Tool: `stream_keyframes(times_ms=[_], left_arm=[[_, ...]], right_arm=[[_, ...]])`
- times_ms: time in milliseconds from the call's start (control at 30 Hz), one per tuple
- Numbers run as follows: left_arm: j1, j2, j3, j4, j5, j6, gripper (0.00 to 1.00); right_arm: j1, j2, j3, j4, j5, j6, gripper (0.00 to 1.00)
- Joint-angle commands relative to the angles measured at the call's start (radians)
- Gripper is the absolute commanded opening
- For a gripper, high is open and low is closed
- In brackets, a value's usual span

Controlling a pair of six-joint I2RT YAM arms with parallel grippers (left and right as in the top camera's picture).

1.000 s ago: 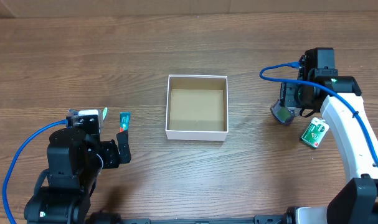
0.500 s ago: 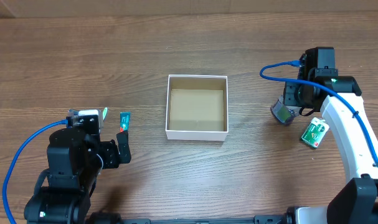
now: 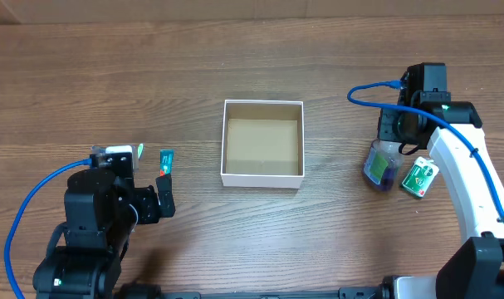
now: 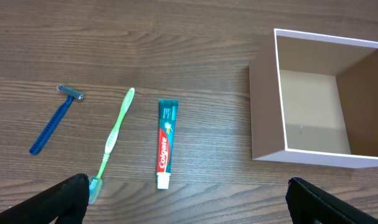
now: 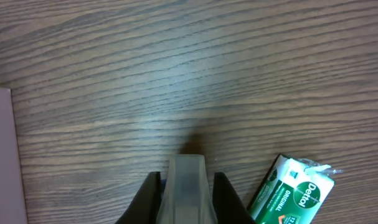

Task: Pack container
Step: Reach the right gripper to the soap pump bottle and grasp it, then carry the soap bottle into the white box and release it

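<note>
Closest in, the left gripper (image 3: 164, 181) hangs high over the wooden table (image 3: 235, 66) with its two fingers spread wide and nothing between them. In its wrist view the dark fingertips (image 4: 73, 190) sit at the two bottom corners. A green toothbrush (image 4: 114, 140) lies just ahead, its head almost at the left fingertip. A tube of toothpaste (image 4: 165, 143) lies beside it, cap towards the gripper. A blue razor (image 4: 55, 121) lies further left.

The container (image 3: 263, 173) sits past those, ahead and to the right of the left fingers and well apart from them. It is square on the table midway between the two arms, white walls up and brown inside showing. The toothpaste is the nearest thing on the line from the left fingers to its wall.

On the far side, the right gripper (image 5: 187, 199) is clamped on a small pump bottle (image 3: 379, 167), with the translucent top pinched between the fingers. Seen from above, the bottle hangs tilted below the wrist; I cannot tell whether it touches the table. A green soap packet (image 3: 419, 177) lies just beside it on the outer side. The container is well off to the bottle's left, and only its edge shows in the right wrist view.
</note>
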Motion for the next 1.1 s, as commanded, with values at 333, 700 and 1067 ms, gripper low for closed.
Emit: stream_keyframes(times_ms=[333,700,1067], left_arm=[[0.008,0.003,0.026,0.004,0.004,-0.013,1.0],[0.008,0.004,0.026,0.002,0.004,-0.013,1.0],[0.008,0.004,0.026,-0.004,0.004,-0.013,1.0]], right_arm=[[0.021,-0.172,0.055,-0.002,-0.062,0.005,0.04],[0.303,-0.223,0.113,0.03,0.013,0.06,0.04],[0.665,-0.22,0.124,0.32,0.229,0.096,0.04]])
